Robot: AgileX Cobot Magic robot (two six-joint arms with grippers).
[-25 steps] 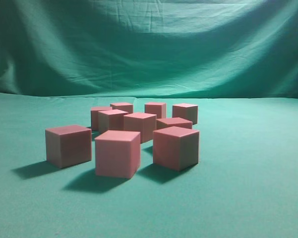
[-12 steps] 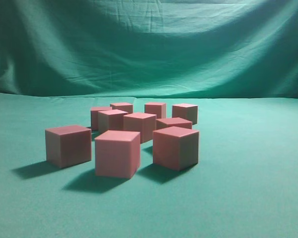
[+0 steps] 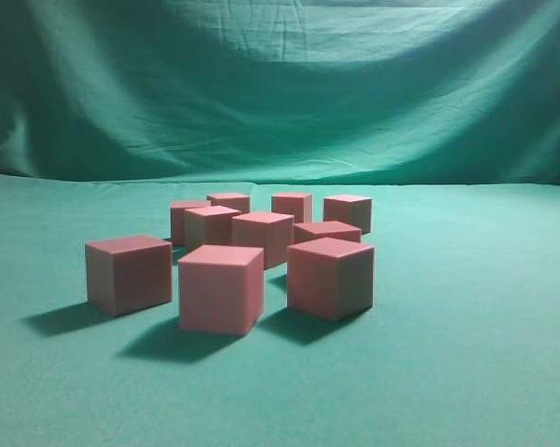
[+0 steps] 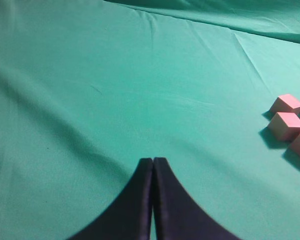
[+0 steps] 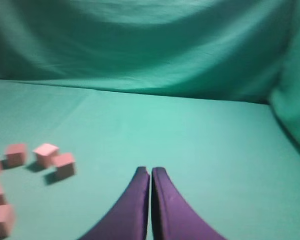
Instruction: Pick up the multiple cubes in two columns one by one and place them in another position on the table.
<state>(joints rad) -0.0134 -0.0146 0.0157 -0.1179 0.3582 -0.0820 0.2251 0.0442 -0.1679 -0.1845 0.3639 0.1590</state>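
Note:
Several pinkish-red cubes (image 3: 222, 287) stand in a loose cluster in the middle of the teal table (image 3: 466, 354) in the exterior view; no arm shows there. In the left wrist view the left gripper (image 4: 153, 160) is shut and empty above bare cloth, and a few cubes (image 4: 286, 125) lie at the right edge, well away from it. In the right wrist view the right gripper (image 5: 150, 170) is shut and empty, and some cubes (image 5: 46, 154) lie at the left edge, apart from it.
A draped green cloth backdrop (image 3: 280, 84) hangs behind the table; it also shows in the right wrist view (image 5: 154, 45). Bare cloth lies to the left, right and front of the cube cluster.

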